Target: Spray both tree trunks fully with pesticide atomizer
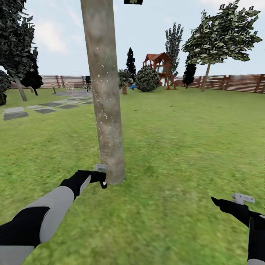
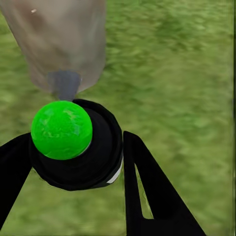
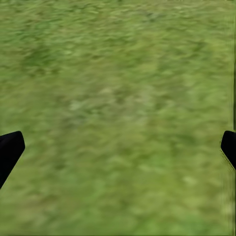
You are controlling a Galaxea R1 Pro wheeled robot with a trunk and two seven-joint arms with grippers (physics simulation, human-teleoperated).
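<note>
A thick grey-brown tree trunk [image 1: 105,92] rises just ahead on the grass floor [image 1: 176,147], dotted with small white specks. My left gripper [image 1: 100,177] is at its base, shut on the pesticide atomizer [image 2: 83,162], a black body with a round green cap [image 2: 61,129]. Its grey nozzle [image 2: 64,84] points at the trunk [image 2: 64,39] from close by. My right gripper [image 1: 225,203] hangs low over bare grass at the right, open and holding nothing, with its fingertips [image 3: 10,150] far apart. A second tree [image 1: 221,36] stands far off at the back right by the fence.
Grey paving slabs [image 1: 14,114] lie at the left. A brown slat fence [image 1: 235,82] closes the lawn at the back. A red-roofed play tower [image 1: 159,64], a round bush [image 1: 147,79] and dark cypresses [image 1: 130,60] stand far behind the trunk.
</note>
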